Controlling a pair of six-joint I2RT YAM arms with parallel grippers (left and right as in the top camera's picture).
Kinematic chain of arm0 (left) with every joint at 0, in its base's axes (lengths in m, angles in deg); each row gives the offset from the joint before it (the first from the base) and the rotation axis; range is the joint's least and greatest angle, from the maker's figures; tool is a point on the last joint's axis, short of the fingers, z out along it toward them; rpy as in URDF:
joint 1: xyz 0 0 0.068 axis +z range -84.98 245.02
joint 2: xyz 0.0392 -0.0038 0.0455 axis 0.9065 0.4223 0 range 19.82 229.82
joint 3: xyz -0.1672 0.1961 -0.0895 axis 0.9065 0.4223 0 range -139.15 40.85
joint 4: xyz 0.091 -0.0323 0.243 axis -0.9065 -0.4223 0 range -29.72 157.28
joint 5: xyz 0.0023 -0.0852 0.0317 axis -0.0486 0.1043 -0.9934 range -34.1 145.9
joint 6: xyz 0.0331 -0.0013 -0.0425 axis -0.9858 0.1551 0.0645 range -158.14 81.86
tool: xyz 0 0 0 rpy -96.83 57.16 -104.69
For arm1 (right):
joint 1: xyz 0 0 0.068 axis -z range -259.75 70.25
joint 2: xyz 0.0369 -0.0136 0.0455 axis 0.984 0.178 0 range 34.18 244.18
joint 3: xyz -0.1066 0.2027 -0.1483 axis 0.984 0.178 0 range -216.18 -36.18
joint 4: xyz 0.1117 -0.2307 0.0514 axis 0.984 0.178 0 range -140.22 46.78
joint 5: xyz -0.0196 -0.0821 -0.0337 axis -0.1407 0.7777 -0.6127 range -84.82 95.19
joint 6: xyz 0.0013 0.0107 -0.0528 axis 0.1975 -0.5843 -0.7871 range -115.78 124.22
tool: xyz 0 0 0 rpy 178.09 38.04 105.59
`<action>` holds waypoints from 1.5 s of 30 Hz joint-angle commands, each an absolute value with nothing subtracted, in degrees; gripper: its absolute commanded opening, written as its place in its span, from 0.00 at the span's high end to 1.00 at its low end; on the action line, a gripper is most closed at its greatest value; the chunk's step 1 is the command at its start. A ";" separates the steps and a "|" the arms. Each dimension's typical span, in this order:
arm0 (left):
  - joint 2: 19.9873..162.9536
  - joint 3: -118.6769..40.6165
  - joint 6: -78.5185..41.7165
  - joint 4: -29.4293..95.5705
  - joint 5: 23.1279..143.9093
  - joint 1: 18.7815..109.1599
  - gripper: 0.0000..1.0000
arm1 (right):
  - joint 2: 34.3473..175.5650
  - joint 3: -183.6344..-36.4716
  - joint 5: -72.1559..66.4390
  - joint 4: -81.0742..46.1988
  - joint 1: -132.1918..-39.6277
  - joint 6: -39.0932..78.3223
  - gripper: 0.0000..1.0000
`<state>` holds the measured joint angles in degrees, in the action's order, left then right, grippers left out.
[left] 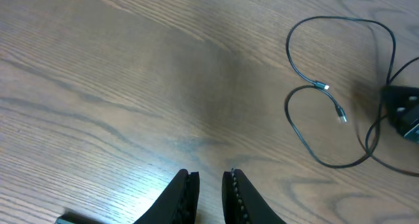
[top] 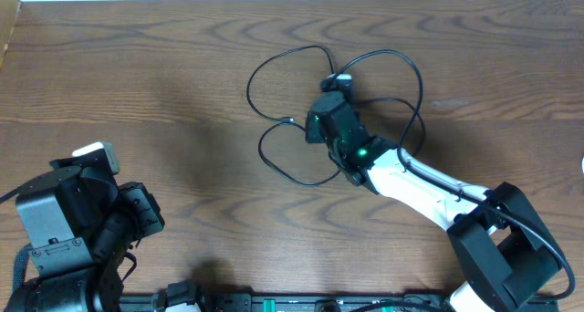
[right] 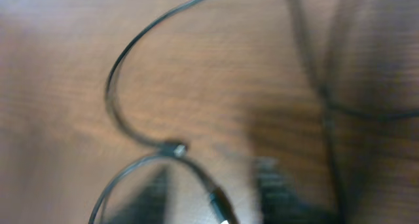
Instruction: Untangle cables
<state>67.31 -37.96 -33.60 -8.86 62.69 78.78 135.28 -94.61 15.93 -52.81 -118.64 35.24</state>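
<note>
Cables (left: 319, 86) looped under right gripper (top: 313, 125), open table (top: 137, 93) leftward.

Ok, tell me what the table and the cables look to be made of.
Table: wood or wood-look laminate; brown grain lines, faint sheen. Cables: thin black cords, probably plastic or rubber sheathed; smooth, bending in loose loops. Plug ends: likely metal; they glint pale.

Dark wood-grain table (top: 137, 93)
</note>
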 commanded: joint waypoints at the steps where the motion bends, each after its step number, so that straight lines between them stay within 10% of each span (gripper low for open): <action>1: 67.20 -38.94 -33.08 -9.01 62.97 78.69 0.81 | 135.83 -94.61 8.96 -51.48 -119.73 29.38 0.08; 12: 67.20 -38.90 -33.08 -9.87 62.97 78.69 0.81 | 135.83 -94.61 31.66 -38.50 -116.04 14.87 0.01; 45: 67.31 -38.90 -33.08 -10.28 62.97 78.69 0.81 | 146.50 -94.68 17.68 -68.35 -107.67 10.96 0.01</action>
